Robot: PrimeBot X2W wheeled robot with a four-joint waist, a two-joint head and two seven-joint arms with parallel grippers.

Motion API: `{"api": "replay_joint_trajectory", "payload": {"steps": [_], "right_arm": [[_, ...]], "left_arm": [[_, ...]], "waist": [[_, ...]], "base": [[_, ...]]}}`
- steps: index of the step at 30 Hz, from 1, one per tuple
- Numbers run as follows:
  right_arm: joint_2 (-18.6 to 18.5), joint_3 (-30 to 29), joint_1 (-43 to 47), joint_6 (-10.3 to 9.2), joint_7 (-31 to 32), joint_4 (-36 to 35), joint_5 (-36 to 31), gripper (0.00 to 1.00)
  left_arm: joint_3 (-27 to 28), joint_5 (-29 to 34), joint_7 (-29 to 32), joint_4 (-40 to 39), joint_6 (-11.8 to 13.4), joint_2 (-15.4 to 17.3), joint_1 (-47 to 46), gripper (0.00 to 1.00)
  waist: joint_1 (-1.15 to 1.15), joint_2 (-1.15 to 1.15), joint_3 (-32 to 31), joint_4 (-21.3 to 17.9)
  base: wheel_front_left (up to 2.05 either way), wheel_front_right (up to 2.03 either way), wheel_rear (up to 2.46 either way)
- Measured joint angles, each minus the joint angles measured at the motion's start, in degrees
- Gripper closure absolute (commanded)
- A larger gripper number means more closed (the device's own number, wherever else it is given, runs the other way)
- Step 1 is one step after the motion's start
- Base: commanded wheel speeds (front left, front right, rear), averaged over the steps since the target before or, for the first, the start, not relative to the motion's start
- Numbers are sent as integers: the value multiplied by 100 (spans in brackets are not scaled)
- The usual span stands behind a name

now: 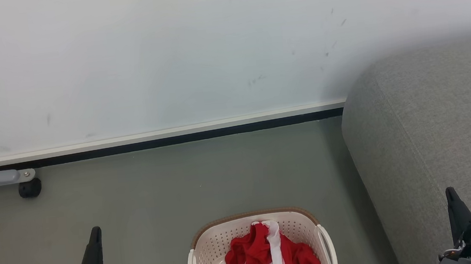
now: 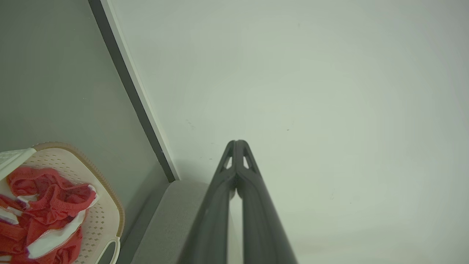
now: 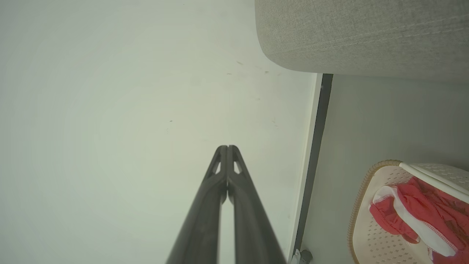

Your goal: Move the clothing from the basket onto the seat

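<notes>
Red clothing (image 1: 270, 255) with white bands lies crumpled in the cream basket (image 1: 212, 243) on the floor at the bottom centre of the head view. The grey seat (image 1: 433, 137) rises to the right of the basket. My left gripper (image 1: 95, 232) stands shut and empty at the lower left, well left of the basket. My right gripper (image 1: 450, 192) is shut and empty at the lower right, in front of the seat. The left wrist view has the clothing (image 2: 44, 205), basket (image 2: 106, 216) and gripper (image 2: 237, 142); the right wrist view has the clothing (image 3: 421, 209), basket (image 3: 366, 227), seat (image 3: 366, 33) and gripper (image 3: 227, 147).
A pale wall (image 1: 166, 56) with a white and black skirting (image 1: 157, 139) runs behind the grey floor (image 1: 179, 181). A grey metal leg with a black caster (image 1: 30, 187) stands at the far left by the wall.
</notes>
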Motion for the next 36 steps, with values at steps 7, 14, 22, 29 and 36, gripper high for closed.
{"api": "replay_joint_trajectory", "payload": {"steps": [7,14,22,29,36], "right_arm": [[0,0,0,0,0,0,0,100],[0,0,0,0,0,0,0,100],[0,0,0,0,0,0,0,100],[85,31,223,-7,0,301,-2,0],[114,226,327,-8,-136,327,-10,0]], "left_arm": [[0,0,0,0,0,0,0,100],[0,0,0,0,0,0,0,100],[0,0,0,0,0,0,0,100],[-32,0,0,303,9,-74,255,0],[-212,22,-119,297,10,-85,365,0]], "waist": [[0,0,0,0],[0,0,0,0],[0,0,0,0],[0,0,0,0],[0,0,-24,5]], "base": [[0,0,0],[0,0,0],[0,0,0],[0,0,0],[0,0,0]]}}
